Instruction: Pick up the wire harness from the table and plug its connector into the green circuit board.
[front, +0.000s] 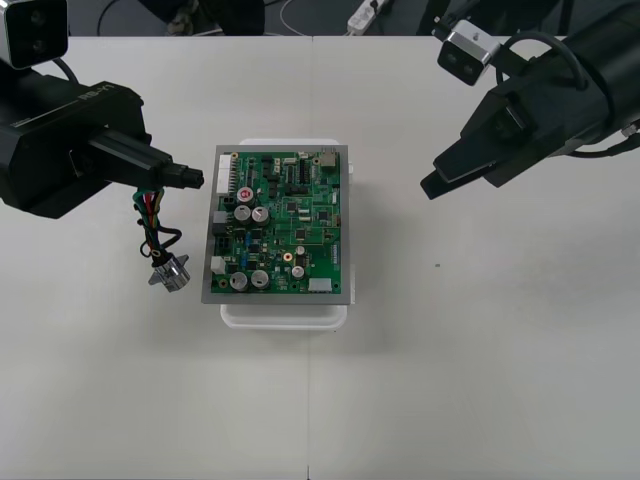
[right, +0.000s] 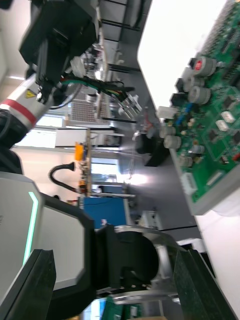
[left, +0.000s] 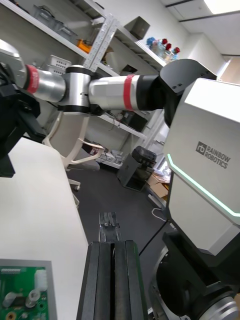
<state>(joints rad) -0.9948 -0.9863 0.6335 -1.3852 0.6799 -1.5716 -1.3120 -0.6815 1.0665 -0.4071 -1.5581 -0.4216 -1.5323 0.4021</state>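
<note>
Black fingers of your left end effector were pressed together, pinching the wire harness at its small black plug. That end effector reached in from the table's left side, and you held the plug just beside the left edge of the green circuit board, near its far corner, with a sliver of pale table showing between plug and board. From the plug the red, black and green wires hung down in a loose tangle to the round metal socket, which sat beside the board's left edge, nearer the front corner; whether the socket touched the table, I could not tell. The board lay flat on its white base in the middle of the table. Your right end effector hovered off the board's right side, near its far corner and well apart from the harness, with its fingers spread wide, as the right wrist view showed them.
</note>
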